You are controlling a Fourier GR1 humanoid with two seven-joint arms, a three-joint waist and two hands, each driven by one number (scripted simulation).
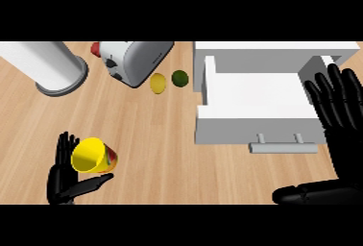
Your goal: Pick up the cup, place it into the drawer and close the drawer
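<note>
Two hands show, and the risk sits with the left hand [65, 178]: its fingers and thumb are open beside the yellow cup [93, 155], which lies tilted with its mouth towards the camera, low at the view's left and well apart from the open white drawer [254, 91]. Carried across like that, the cup could slip out of the open hand or clip the drawer's front wall near the handle [282, 147]. The right hand [340, 108] stands open beside the drawer's right wall, fingers straight and up, holding nothing, and could block the way in.
</note>
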